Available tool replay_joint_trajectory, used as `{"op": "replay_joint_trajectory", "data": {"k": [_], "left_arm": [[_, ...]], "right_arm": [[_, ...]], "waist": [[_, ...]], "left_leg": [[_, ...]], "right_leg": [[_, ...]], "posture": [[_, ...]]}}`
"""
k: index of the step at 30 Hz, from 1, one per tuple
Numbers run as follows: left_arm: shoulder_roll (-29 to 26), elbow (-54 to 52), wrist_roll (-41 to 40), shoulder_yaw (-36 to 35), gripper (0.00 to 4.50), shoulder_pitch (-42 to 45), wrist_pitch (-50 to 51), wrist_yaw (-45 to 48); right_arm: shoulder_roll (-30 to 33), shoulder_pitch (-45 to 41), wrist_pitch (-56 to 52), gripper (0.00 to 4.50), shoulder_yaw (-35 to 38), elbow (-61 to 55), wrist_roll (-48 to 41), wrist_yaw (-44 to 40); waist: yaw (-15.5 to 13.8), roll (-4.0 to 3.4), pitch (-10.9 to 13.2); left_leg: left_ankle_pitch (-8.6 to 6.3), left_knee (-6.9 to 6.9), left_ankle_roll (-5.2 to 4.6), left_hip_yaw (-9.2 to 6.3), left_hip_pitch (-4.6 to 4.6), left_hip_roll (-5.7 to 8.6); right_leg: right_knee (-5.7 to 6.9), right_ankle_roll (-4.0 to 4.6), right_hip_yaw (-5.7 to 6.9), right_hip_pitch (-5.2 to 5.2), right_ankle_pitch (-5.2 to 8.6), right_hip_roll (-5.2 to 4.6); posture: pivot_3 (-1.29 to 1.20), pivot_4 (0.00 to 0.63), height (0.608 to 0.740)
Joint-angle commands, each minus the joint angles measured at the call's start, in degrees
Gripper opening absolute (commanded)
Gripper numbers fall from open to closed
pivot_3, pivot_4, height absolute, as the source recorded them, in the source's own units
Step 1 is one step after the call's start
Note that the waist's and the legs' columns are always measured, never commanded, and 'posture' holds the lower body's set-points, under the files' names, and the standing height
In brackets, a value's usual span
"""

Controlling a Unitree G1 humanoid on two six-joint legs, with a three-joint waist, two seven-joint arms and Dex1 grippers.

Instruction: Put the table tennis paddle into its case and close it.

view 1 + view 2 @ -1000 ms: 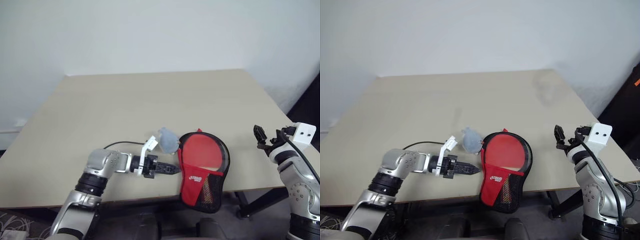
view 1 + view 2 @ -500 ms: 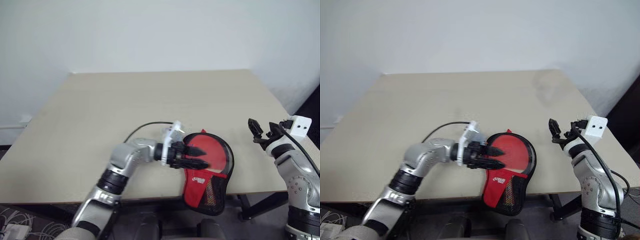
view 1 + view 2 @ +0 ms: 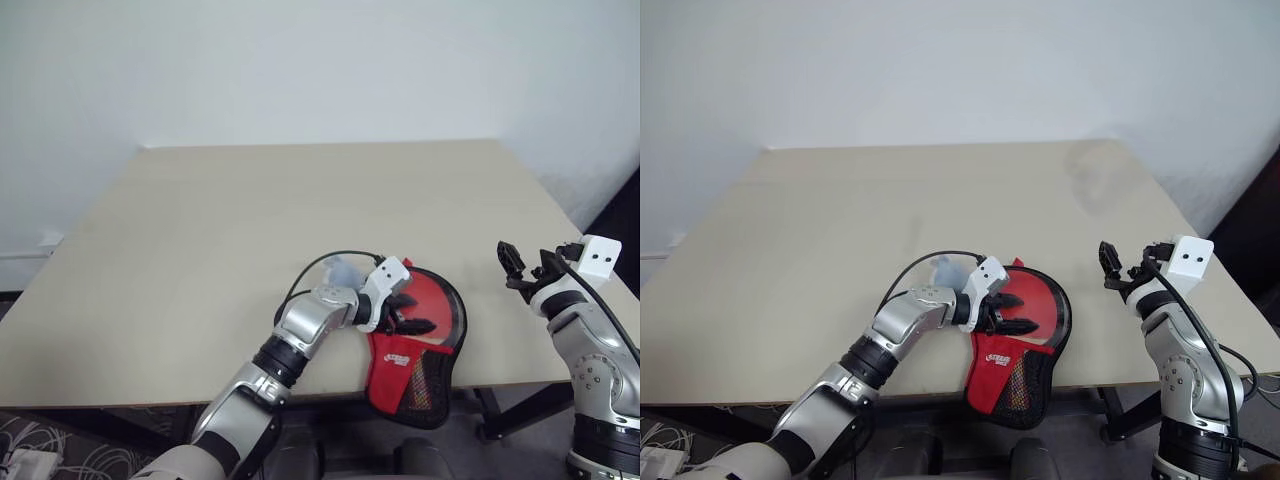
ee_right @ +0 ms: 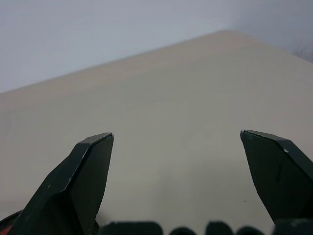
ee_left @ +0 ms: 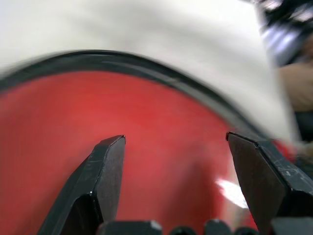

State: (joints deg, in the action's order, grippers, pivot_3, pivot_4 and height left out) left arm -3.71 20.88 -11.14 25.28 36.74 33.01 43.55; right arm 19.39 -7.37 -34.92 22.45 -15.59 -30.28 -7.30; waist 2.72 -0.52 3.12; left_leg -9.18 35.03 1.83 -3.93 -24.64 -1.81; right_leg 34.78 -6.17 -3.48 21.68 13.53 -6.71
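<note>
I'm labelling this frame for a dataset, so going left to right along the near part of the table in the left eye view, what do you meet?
Pale plastic wad → left gripper, open over the red face → case with the table tennis paddle in it → right gripper, open, above the table near its right edge.

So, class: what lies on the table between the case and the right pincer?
Nothing: in the left eye view, only bare table separates the case from the open right pincer, which hangs near the table's right edge.
</note>
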Motion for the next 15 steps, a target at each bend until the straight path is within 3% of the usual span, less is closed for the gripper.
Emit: {"op": "replay_joint_trajectory", "data": {"k": [1,15], "left_arm": [[-0.27,0.15,2.80,-0.68,3.49,0.49,-1.06,-2.16],[-5.22,-2.72,6.89,-1.01,3.49,-1.12,1.86,-5.03]], "right_arm": [[0.16,-1.34,1.53,4.50,1.18,-1.23,-0.02,0.32],[0.10,-1.04,2.26,4.50,1.62,-0.78,0.09,0.31]], "waist": [[0.05,-0.01,-0.01],[0.10,-0.03,-0.02]], "left_leg": [[0.00,-0.02,0.00,0.01,0.00,0.00],[0.00,-0.06,0.00,-0.01,0.06,0.00]], "right_leg": [[0.00,0.00,0.00,0.00,0.00,0.00],[0.06,-0.03,0.00,0.00,-0.02,0.01]], "posture": [[0.00,0.000,0.740],[0.00,0.000,0.740]]}}
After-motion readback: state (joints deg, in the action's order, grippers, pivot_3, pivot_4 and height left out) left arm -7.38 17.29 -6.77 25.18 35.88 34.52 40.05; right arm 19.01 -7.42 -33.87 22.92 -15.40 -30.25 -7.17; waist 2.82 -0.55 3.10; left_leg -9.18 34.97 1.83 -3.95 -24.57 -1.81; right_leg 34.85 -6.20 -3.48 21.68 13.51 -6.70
